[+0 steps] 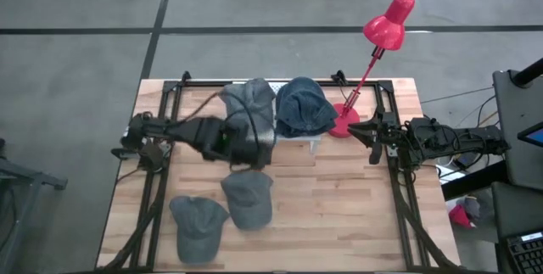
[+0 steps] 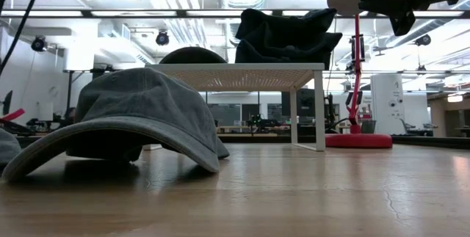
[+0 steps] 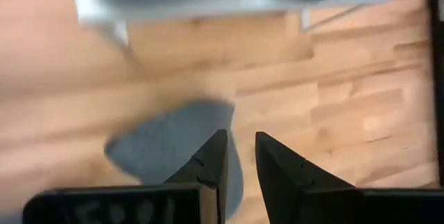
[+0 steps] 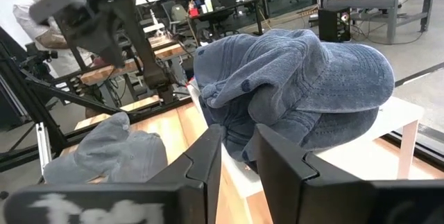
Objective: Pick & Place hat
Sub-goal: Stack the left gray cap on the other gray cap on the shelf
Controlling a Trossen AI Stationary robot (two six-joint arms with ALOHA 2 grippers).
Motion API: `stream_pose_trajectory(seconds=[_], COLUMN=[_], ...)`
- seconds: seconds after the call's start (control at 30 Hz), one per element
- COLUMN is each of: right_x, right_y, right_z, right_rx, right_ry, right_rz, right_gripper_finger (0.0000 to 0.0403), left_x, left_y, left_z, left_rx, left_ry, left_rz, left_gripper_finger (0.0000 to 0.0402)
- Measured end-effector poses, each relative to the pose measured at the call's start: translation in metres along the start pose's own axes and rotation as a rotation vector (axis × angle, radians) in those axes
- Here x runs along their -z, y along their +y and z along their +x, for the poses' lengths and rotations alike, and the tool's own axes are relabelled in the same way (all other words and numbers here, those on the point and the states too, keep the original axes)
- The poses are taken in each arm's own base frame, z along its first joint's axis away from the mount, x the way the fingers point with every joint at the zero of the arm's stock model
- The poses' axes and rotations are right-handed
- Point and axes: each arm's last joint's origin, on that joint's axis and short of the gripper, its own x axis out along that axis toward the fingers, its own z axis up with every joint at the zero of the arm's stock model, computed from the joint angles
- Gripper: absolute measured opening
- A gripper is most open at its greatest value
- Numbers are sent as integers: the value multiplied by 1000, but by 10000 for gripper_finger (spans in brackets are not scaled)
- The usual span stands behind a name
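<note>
A white stand (image 1: pixel 293 138) at the table's far middle carries a grey hat (image 1: pixel 250 100) and two stacked blue denim hats (image 1: pixel 305 109). Two more grey hats lie crown up on the table: one near the middle (image 1: pixel 249 199) and one nearer the front left (image 1: pixel 198 223). My left gripper (image 1: pixel 252 162) hovers between the stand and the middle grey hat (image 3: pixel 173 148), fingers a little apart and empty (image 3: pixel 239 151). My right gripper (image 1: pixel 371 131) waits at the right, beside the lamp, slightly open (image 4: pixel 239 148), and faces the blue hats (image 4: pixel 305 78).
A red desk lamp (image 1: pixel 386 24) stands with its base (image 1: pixel 344 124) just right of the stand. The stand's legs (image 2: pixel 319 112) rest on the wood. In the low view the middle grey hat (image 2: pixel 139 112) fills the foreground. There is bare wood at the front right.
</note>
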Motion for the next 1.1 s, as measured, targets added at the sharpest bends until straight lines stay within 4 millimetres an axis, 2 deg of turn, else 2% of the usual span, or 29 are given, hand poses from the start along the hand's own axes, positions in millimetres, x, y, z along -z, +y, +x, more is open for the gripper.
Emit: stream_pose_trajectory(seconds=[0.23, 0.47, 0.63, 0.93, 1.1], right_x=[0, 0, 0, 0, 0], right_y=[0, 0, 0, 0, 0], right_z=[0, 0, 0, 0, 0], right_rx=[0, 0, 0, 0, 0], right_ry=[0, 0, 1, 1, 1], right_rz=[0, 0, 0, 0, 0], right_gripper_finger=[85, 71, 66, 77, 85], left_x=[40, 70, 91, 139, 159], left_y=[11, 20, 31, 59, 73], left_z=[22, 42, 51, 50, 45], left_rx=[-126, -164, -243, -394, -421], left_ry=[94, 102, 185, 310, 302], left_rz=[-111, -75, -59, -59, -62], left_gripper_finger=[60, 59, 59, 61, 87])
